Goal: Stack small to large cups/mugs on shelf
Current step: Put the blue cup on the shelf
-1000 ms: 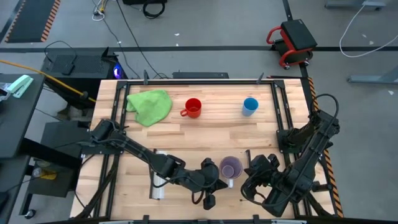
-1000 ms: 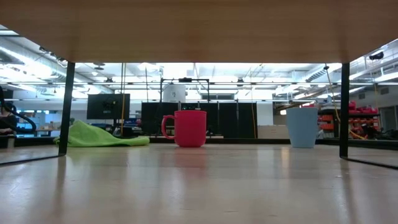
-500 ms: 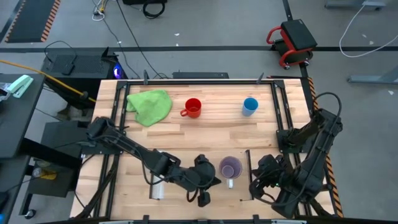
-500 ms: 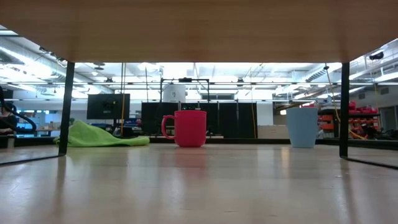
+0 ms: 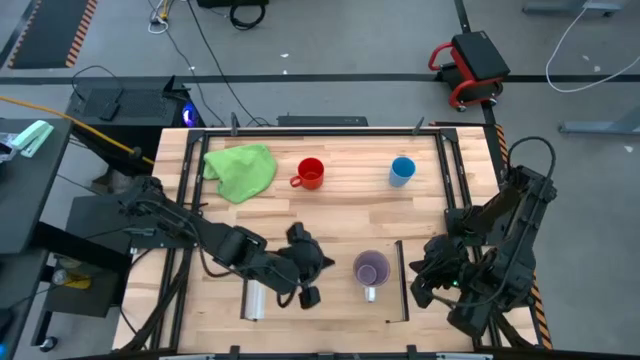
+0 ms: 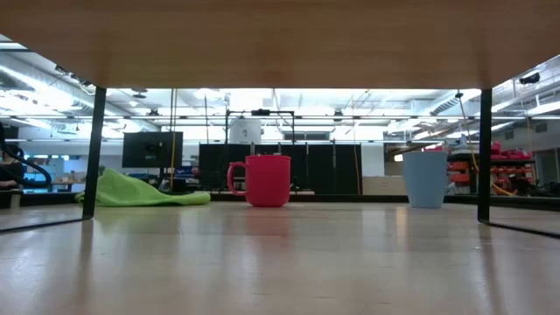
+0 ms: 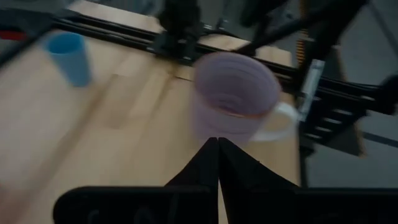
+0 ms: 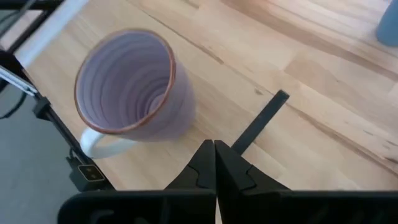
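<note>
A: What surrounds the purple mug (image 5: 371, 271)?

B: It stands upright on the shelf (image 5: 325, 300), between the left pincer (image 5: 305, 285) and the right pincer (image 5: 430, 283), each with fingers pressed shut and empty. A dark bar (image 8: 258, 127) lies just beside it, toward the right pincer.

A: And beyond?

B: Well past both pincers, on the tabletop (image 5: 350, 200): green cloth (image 5: 240, 170), red mug (image 5: 310, 174), light-blue cup (image 5: 401, 171). No writing is legible.

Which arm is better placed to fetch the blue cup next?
Probably the right arm. The blue cup stands on the table's right half, on the side of the right hand; the left hand, shut, is farther across.
</note>
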Robot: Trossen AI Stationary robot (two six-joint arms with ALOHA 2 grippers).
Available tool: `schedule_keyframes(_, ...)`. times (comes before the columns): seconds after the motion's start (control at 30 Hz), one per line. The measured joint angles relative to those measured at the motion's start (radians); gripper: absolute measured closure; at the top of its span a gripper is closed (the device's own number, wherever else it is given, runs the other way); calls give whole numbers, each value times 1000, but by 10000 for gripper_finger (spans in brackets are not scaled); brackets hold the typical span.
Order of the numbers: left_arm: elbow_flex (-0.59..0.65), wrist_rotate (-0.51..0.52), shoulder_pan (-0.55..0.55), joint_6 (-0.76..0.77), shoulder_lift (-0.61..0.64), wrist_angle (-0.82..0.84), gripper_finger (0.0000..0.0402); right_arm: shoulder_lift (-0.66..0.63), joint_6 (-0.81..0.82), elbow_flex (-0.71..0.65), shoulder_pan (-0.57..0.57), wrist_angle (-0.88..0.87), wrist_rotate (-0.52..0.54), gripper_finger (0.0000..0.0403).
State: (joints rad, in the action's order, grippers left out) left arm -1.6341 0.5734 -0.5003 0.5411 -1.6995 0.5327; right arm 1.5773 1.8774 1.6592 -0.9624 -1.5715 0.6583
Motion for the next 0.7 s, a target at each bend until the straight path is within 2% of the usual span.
schedule_keyframes(0.13,0,65,11,-8,47,72,379,-19,-21,0,8,0,11,402)
schedule_keyframes(0.43,0,118,70,-4,144,246,390,-31,-92,0,44,0,16,402)
schedule_keyframes(0.7,-1,187,134,61,230,481,379,-39,-101,0,45,0,15,393)
